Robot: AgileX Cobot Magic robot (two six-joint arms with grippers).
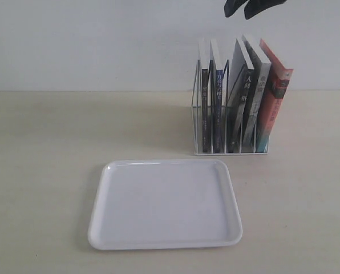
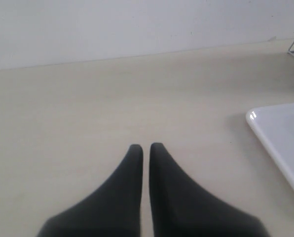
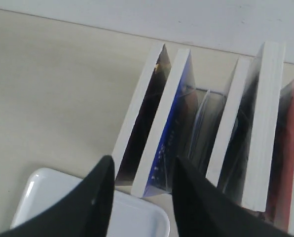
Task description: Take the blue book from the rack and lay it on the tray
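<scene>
The blue book [image 1: 218, 105] stands upright in the second slot from the left of the white wire rack [image 1: 196, 123], blue spine facing out. The right wrist view looks down on its top edge and blue cover [image 3: 170, 129]. My right gripper [image 1: 239, 12] hangs open above the rack at the top edge of the exterior view, clear of the books. In its own view the gripper [image 3: 143, 163] is open and holds nothing. The white tray [image 1: 165, 204] lies flat and bare in front of the rack. My left gripper [image 2: 146, 148] is shut over bare table, left of the tray [image 2: 280, 140].
Other books share the rack: a dark-spined one [image 1: 205, 108] at the far left, two black-spined ones [image 1: 245, 108] leaning right, and a red-and-teal one [image 1: 272, 105] at the far right. A white wall runs behind the beige table [image 1: 44, 171].
</scene>
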